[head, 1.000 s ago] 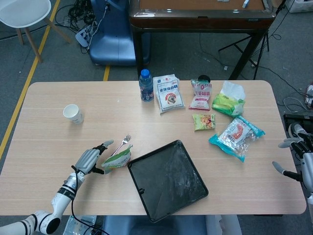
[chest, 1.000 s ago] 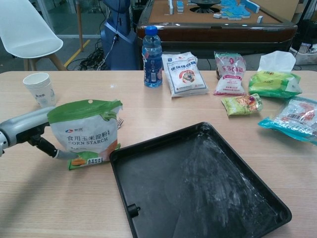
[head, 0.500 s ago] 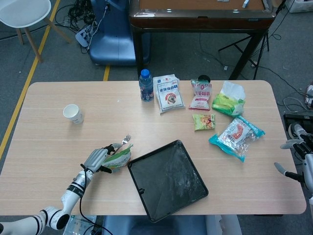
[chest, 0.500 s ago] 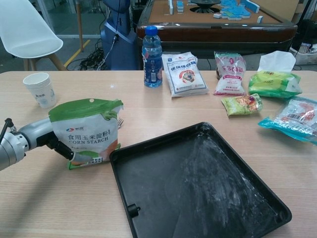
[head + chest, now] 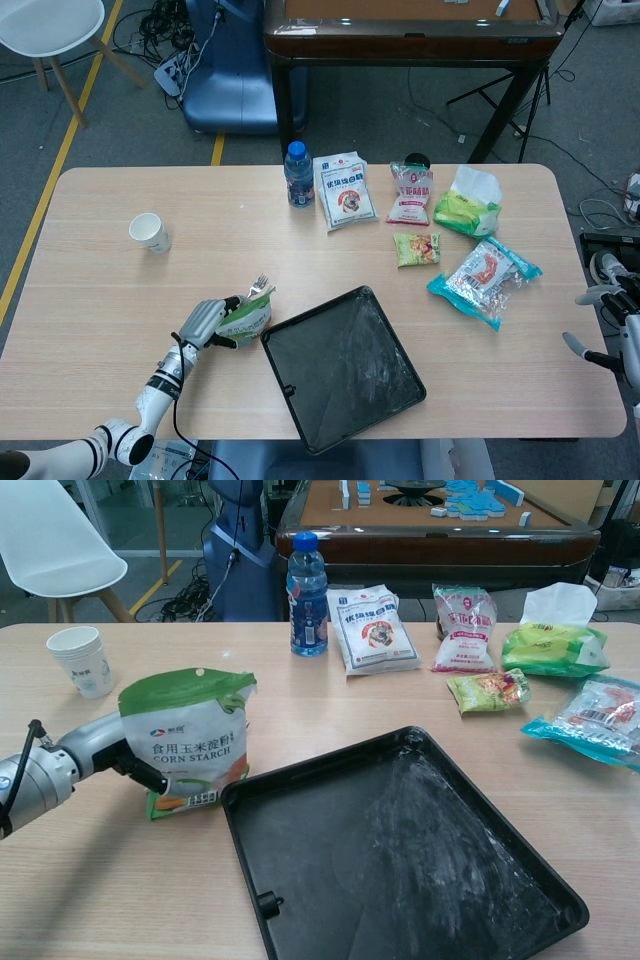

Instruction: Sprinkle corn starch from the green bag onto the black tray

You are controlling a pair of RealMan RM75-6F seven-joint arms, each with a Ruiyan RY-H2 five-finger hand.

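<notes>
A wooden table (image 5: 100, 300) is seen, with a black tray (image 5: 400, 860) lying on it, dusted with white powder. Just beside the tray's left edge, the green bag (image 5: 195, 740) is held upright by the left hand (image 5: 205, 322). The right hand (image 5: 605, 330) is kept off the table's right edge, fingers spread, holding nothing.

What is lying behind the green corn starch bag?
In the head view a fork pokes out behind the green bag, tines pointing away from the robot. Its handle is covered by the bag. In the chest view the bag hides it completely.
</notes>
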